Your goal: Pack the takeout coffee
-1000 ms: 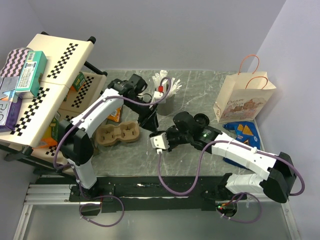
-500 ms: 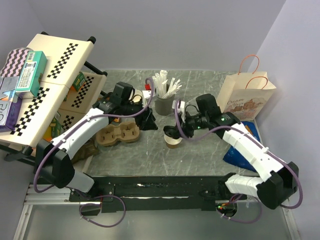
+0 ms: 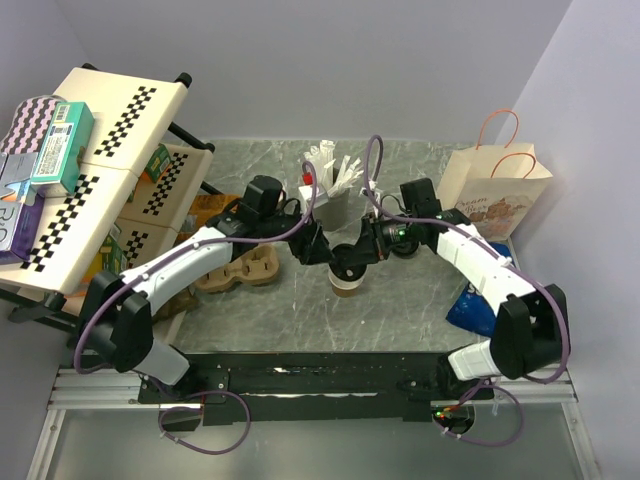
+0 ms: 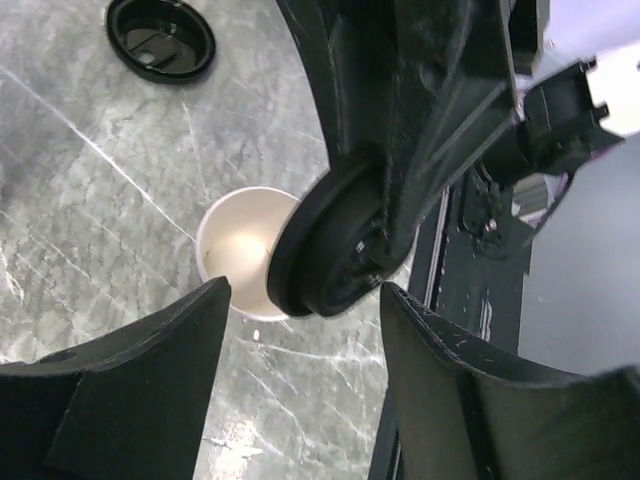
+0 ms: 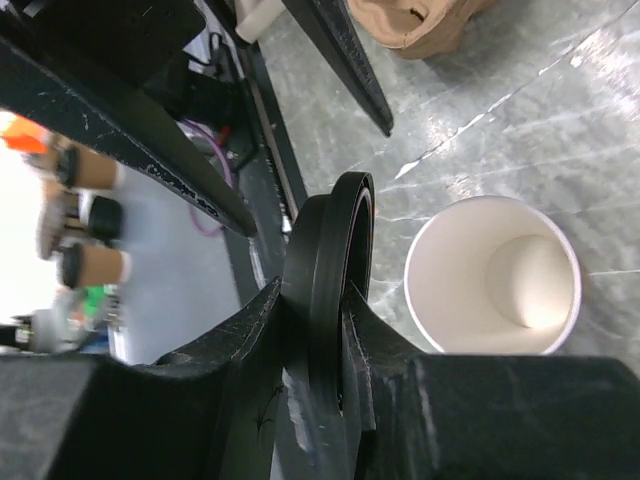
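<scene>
The left gripper (image 4: 305,300) hangs wide open, facing the right gripper (image 5: 318,335), which pinches a lid (image 5: 330,235) edge-on.

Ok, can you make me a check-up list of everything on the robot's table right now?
Surface: grey marbled table, no spills seen.
Job's things: brown paper cup upright, open, nothing inside; black lid held on edge above the cup's rim; second lid lying on the table.
Clutter: cup carrier left of the cup; grey cup of white sticks behind it.
Tools: right tool shut on the black lid; left tool open, holding nothing, close to the cup.
Cables: purple cables loop over the arms, no snag seen.
Surroundings: paper bag and blue packet at the right, rack of boxes at the left.
</scene>
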Motion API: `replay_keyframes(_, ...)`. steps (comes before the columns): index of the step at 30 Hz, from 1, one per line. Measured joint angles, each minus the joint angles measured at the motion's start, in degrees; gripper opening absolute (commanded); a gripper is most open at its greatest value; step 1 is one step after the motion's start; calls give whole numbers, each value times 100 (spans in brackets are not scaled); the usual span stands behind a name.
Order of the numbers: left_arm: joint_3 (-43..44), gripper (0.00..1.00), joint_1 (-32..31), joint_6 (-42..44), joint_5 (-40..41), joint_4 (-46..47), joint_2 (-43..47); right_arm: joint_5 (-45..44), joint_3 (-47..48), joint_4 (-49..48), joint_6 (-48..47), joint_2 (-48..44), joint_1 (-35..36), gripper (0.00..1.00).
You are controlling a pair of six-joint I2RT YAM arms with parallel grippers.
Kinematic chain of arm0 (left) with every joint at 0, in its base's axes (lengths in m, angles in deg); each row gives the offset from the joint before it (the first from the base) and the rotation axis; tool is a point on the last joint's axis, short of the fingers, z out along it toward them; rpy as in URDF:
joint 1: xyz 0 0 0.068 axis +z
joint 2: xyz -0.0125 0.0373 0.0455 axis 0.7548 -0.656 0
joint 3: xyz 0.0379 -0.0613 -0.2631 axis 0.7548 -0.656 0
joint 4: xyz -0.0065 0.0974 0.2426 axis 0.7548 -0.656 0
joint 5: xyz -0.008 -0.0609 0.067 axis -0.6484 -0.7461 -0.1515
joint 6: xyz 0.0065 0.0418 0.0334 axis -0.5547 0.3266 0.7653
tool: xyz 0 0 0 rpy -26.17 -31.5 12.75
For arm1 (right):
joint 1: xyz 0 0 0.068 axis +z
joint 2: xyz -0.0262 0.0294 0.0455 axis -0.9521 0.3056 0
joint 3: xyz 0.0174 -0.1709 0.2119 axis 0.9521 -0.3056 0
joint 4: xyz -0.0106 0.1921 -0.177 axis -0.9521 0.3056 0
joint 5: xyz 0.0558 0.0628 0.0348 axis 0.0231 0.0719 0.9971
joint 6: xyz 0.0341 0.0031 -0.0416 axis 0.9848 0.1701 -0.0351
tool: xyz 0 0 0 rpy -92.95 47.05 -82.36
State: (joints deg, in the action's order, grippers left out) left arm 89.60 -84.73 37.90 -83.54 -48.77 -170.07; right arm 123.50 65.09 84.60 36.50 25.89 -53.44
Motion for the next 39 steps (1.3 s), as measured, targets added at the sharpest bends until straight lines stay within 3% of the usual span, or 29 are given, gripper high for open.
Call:
replay_keyframes(13, -221, 68, -15, -358, 173, 684, -487, 74, 107, 55, 356, 1027, -120, 20)
replay_keyframes(28, -341, 67, -28, -289, 577, 1012, -813, -286, 387, 334, 144, 1362, -142, 24)
replay_keyframes(39, -341, 67, -33, -286, 669, 1165, -1025, -614, 404, 398, 116, 1386, -157, 38)
